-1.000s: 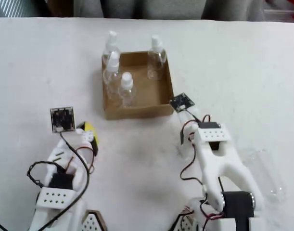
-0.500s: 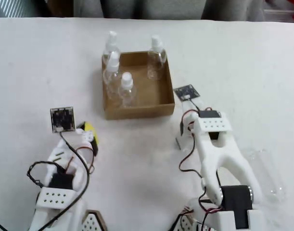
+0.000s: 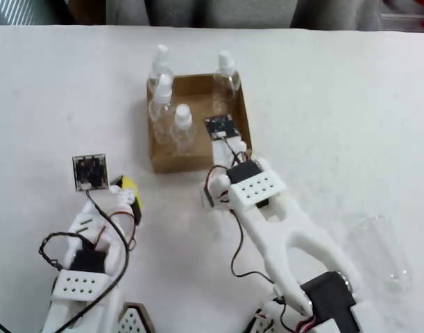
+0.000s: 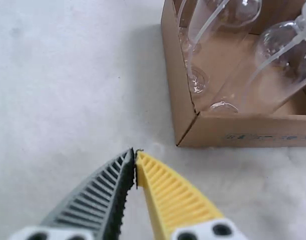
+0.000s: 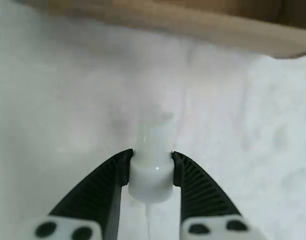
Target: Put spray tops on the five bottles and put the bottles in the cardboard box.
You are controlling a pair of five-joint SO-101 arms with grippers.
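The right arm is leaning far forward, its right gripper pinching a white spray top just short of the cardboard box, while the left gripper, fingers pressed together, is hovering near the box's corner, bottles standing inside beyond it.

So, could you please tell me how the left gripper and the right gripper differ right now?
The left gripper is shut on nothing; the right gripper is shut on a white spray top. The left gripper is part yellow, part dark grey; the right gripper is black. Both point at the white table near the cardboard box.
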